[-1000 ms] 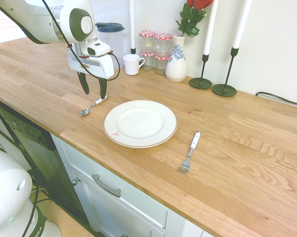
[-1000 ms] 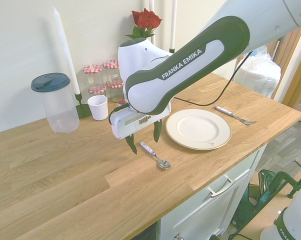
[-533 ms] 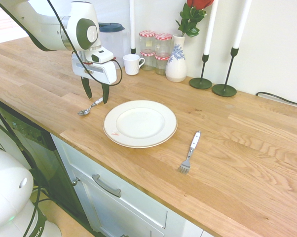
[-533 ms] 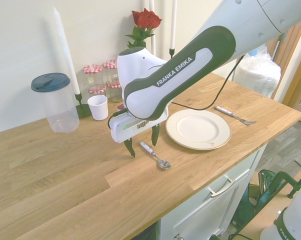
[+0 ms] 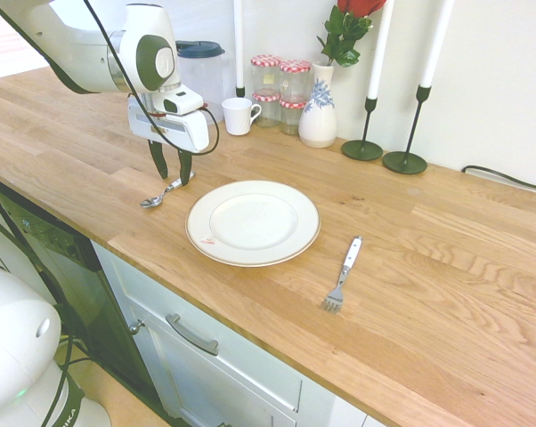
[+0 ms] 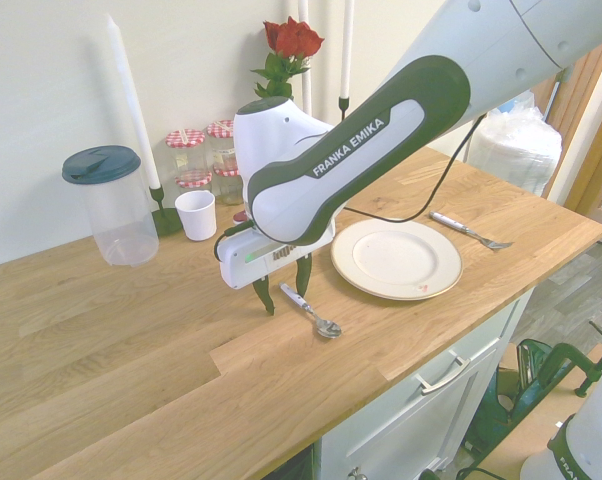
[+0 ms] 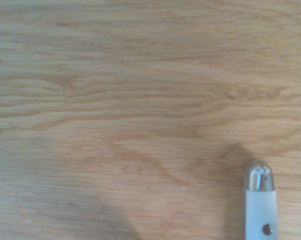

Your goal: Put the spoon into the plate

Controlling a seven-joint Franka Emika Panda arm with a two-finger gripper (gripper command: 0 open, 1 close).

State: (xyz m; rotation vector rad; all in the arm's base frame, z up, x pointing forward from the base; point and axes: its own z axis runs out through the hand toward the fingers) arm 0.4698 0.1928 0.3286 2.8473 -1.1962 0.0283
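Observation:
The spoon lies flat on the wooden counter just left of the plate, its bowl toward the counter's front edge. My gripper points straight down over the spoon's handle end. Its dark fingers stand apart, one on each side of the handle, tips close to the wood, so it is open. From the other side, the gripper straddles the spoon, and the cream plate with nothing on it sits beyond. The handle's rounded tip shows in the wrist view.
A fork lies right of the plate. Along the wall stand a white cup, red-lidded jars, a vase with a rose, dark candle holders and a lidded plastic pitcher. The counter's front edge runs close to the spoon.
The gripper has come down from above the counter until its fingers straddle the spoon's handle. The fingers now stand slightly closer together. The spoon has not moved.

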